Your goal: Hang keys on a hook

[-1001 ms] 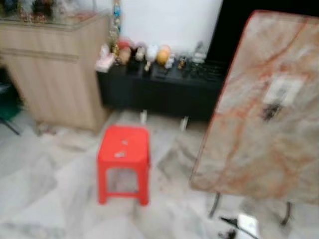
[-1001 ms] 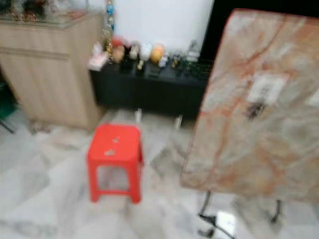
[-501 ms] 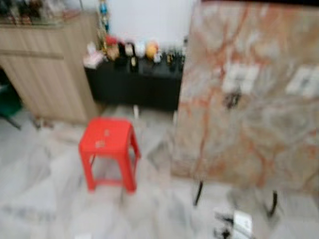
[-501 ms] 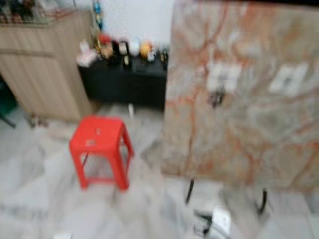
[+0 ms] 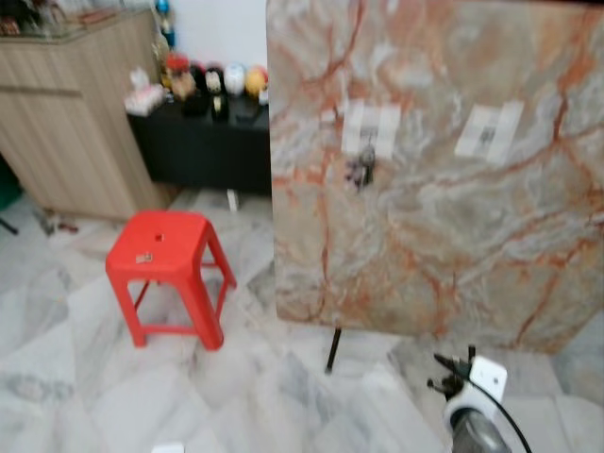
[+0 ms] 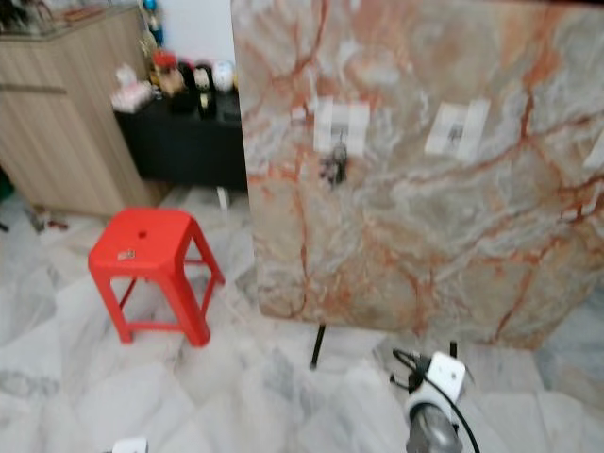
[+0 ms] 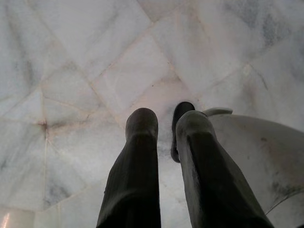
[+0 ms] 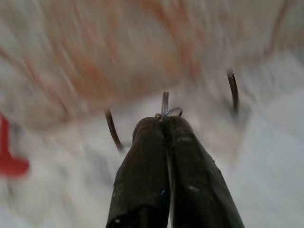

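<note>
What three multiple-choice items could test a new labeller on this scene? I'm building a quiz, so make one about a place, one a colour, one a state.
1. Where does the bunch of keys hang?
A. On the marble board, under its left white label
B. On the stool
C. On the wooden cabinet

2. What colour is the plastic stool?
A. Blue
B. Red
C. Green

3. How are the right gripper's fingers?
A. Wide open
B. Shut on a cloth
C. Shut on a thin metal ring

Key: 1 A, a dark bunch dangles below that label; 2 B, it is bright red; 3 C, the ring sticks out between the closed tips.
</note>
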